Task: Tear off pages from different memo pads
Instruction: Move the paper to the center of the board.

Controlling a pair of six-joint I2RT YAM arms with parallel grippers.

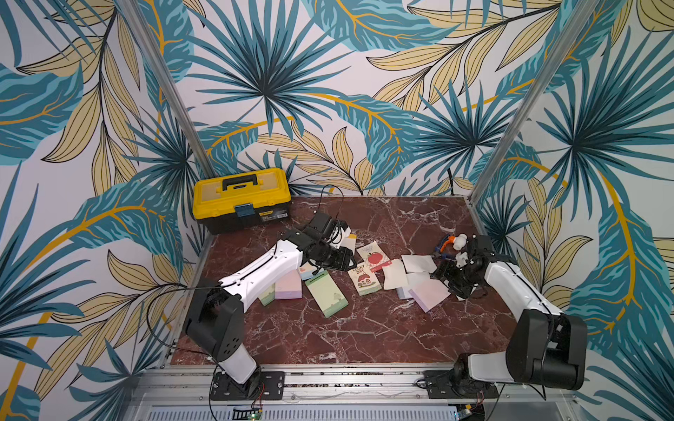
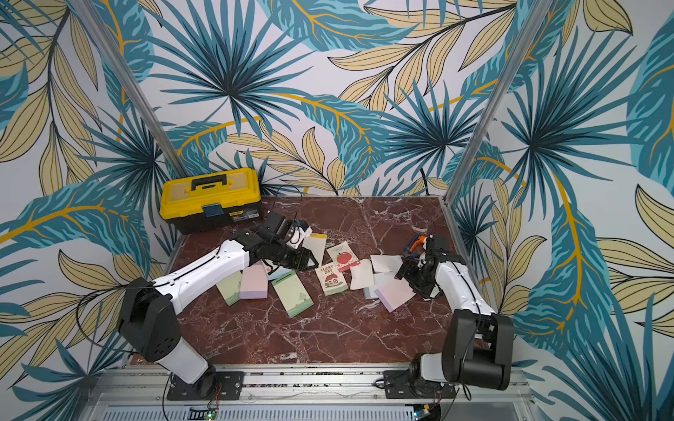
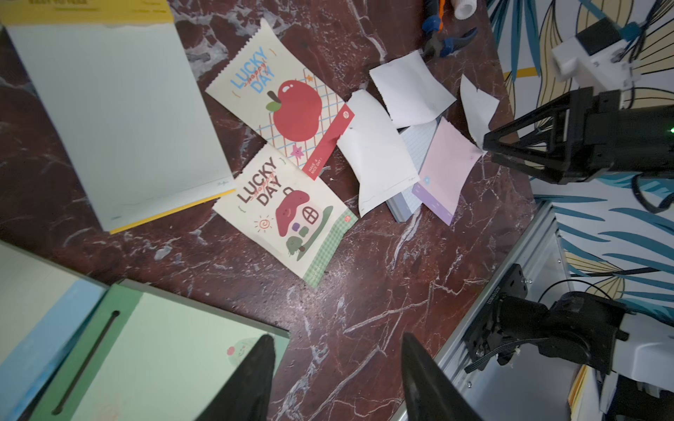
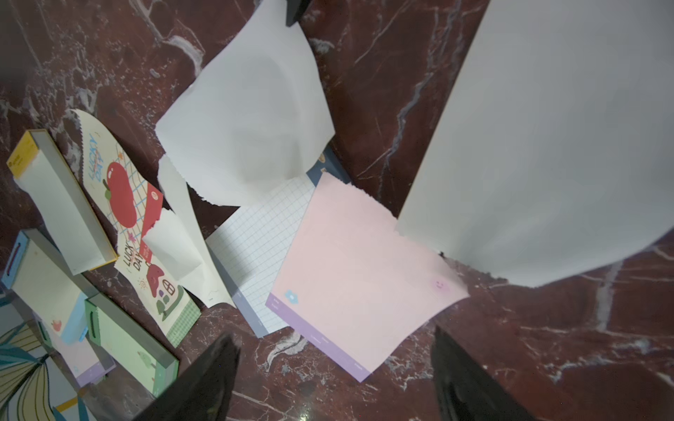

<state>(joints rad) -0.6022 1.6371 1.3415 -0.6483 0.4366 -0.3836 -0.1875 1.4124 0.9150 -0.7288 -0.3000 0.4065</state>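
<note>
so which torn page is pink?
The pink page with a lilac strip, overlapping the grid pad; the other loose sheets are white or LUCKY DAY prints.

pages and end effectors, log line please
left end effector open | right end effector open | white page beside it | pink page overlapping grid pad

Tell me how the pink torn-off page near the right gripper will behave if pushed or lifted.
Likely floppy: the pink page is one thin sheet with curling edges. Probably very light, so a push may buckle it rather than slide it cleanly across the table. It overlaps the grid-lined paper, so dragging it might shift that too.
</note>
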